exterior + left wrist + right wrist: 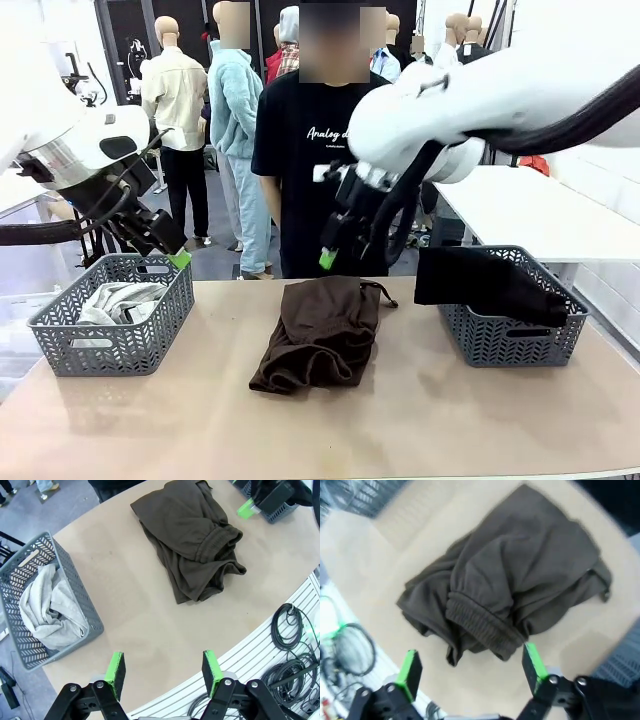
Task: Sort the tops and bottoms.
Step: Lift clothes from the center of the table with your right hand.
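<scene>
With our right claw (470,672) spread wide and empty above the brown drawstring trousers (322,330) heaped mid-table, and our left claw (164,674) also spread near the left basket (60,345), we risk pinching only one loose fold and dragging the heap.

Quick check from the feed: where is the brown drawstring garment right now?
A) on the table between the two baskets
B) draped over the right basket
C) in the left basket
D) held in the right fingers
A: the brown garment lies crumpled on the table between the baskets, with the open right gripper above it, holding nothing.
</scene>
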Tool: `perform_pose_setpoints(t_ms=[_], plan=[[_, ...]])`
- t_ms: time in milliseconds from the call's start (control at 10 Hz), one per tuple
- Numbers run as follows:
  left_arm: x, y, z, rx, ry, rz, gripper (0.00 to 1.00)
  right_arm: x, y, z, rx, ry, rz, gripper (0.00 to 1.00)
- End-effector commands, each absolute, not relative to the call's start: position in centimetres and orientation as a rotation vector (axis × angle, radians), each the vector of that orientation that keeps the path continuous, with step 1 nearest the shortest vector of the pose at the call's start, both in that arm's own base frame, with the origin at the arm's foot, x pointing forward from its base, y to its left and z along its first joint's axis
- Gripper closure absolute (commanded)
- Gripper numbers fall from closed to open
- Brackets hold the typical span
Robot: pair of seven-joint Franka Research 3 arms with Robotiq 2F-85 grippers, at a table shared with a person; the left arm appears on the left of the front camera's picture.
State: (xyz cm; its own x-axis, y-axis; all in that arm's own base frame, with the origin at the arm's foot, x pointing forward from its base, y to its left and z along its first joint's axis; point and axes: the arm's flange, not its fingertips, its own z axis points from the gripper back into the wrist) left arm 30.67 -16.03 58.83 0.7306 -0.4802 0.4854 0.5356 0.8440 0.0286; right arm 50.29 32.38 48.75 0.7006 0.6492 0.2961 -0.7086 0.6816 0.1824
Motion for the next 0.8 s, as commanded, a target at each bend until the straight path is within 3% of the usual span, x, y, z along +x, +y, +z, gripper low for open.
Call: perform_pose_setpoints(t_ms=[0,400,700], plan=[[30.9,-16.0,59.0,-0.118,-0.507,-0.558,0.2,53.3,34.0,47.4,0.232,-0.104,0.741,0.0],[30.9,-16.0,59.0,-0.118,-0.507,-0.558,0.2,54.6,36.3,42.3,0.208,-0.079,0.604,0.0],[30.9,-16.0,59.0,-0.118,-0.507,-0.558,0.2,54.4,35.9,41.7,0.227,-0.056,0.63,0.0]])
